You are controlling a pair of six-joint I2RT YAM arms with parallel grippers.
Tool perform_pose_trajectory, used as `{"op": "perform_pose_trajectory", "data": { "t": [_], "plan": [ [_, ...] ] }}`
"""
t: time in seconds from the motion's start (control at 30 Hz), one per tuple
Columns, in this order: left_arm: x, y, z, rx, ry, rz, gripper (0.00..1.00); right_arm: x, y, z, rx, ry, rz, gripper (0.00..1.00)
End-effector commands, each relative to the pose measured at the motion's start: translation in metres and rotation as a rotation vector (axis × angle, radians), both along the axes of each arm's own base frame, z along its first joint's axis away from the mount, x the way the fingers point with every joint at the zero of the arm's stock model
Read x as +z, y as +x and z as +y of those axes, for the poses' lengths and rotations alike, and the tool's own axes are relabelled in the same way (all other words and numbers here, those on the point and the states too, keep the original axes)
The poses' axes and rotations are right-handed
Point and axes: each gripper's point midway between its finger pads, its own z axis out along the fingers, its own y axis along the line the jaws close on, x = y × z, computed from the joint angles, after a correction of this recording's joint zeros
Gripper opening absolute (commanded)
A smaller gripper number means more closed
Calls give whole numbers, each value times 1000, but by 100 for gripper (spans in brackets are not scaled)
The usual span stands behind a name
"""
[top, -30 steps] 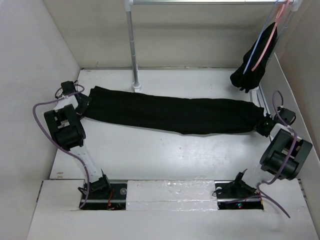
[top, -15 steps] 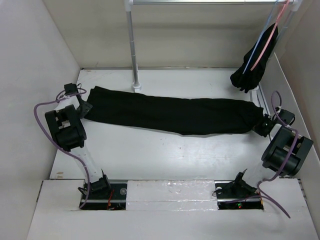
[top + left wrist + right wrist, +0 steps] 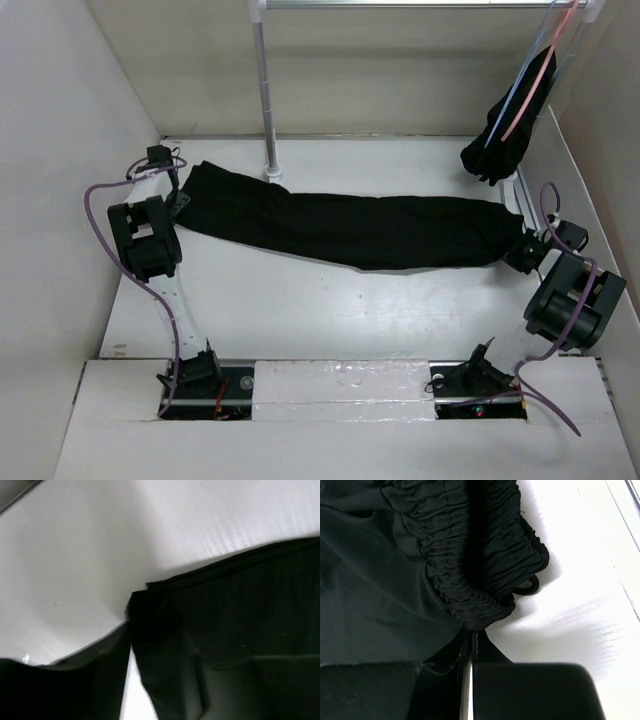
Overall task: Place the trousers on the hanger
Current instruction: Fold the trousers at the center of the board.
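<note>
One pair of trousers (image 3: 350, 228) and two thin hangers over a white worktop (image 3: 330, 310)
Plain black soft cloth lies long from the worktop's left edge to its right; right fingers (image 3: 530, 690), pressed together, pinch the gathered elastic waist; left fingers (image 3: 50, 695) at the hem, grip unclear. Light-blue hanger (image 3: 515, 95) and pink hanger (image 3: 540, 80) hang above the far right corner

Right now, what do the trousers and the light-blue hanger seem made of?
The trousers look like soft, matte black fabric; the waistband is gathered in tight puckers, suggesting elastic. The hanger is a thin light-blue rod, perhaps plastic or coated wire; too small to tell.
</note>
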Motion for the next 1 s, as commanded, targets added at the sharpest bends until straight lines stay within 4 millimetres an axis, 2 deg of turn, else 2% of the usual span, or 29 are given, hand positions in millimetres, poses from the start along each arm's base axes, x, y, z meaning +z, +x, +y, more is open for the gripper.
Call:
{"op": "perform_pose_trajectory", "data": {
  "t": [0.0,0.03,0.07,0.1,0.17,0.2,0.23,0.27,0.3,0.33,0.37,0.4,0.43,0.47,0.5,0.57,0.63,0.73,0.77,0.83,0.9,0.93,0.97],
  "plan": [
    [-26,-3,-11,-19,-69,56,34,4,6,-1,33,-16,-51,0],
    [-26,-3,-8,-20,-57,61,20,6,4,0,34,-20,-55,0],
    [-25,-7,-6,-20,-42,77,0,5,1,2,35,-17,-47,0],
    [-25,-13,-3,-20,-24,98,0,6,0,2,38,-30,-49,0],
    [-23,-29,3,-27,22,141,0,6,-15,8,33,-22,5,0],
    [-34,-53,3,-25,20,197,0,5,-21,9,36,-35,18,0],
    [-36,-66,7,-24,29,216,0,7,-26,9,34,-45,34,0],
    [-25,-75,17,2,42,178,0,13,-31,6,19,-80,39,0],
    [-41,-112,12,12,23,246,0,9,-43,11,15,-69,85,0],
    [-43,-126,14,24,24,254,0,8,-49,12,1,-72,104,0],
    [-31,-133,19,41,39,211,0,11,-57,12,-21,-84,125,0],
    [-43,-168,18,73,21,271,0,12,-63,10,-44,-85,136,0],
    [-35,-175,21,92,38,250,0,13,-67,10,-52,-90,147,0],
    [-35,-184,21,90,40,258,0,13,-74,11,-65,-90,177,0],
    [-42,-205,20,104,31,297,0,19,-75,11,-76,-98,168,0],
    [-35,-217,26,145,41,303,0,21,-82,11,-94,-94,186,0],
    [-24,-220,34,163,50,285,0,25,-87,9,-99,-99,200,0],
    [2,-212,45,204,109,236,0,34,-96,-5,-122,-153,263,0],
    [4,-211,44,207,103,222,0,42,-97,-10,-136,-176,272,0],
    [7,-211,45,221,110,212,0,45,-100,-18,-156,-214,290,0],
    [5,-214,44,223,105,232,9,38,-101,-28,-172,-244,302,0],
    [4,-213,39,229,75,226,32,36,-98,-29,-161,-240,298,16],
    [14,-204,36,222,53,173,56,36,-90,-24,-106,-178,263,42]
  ]
}}
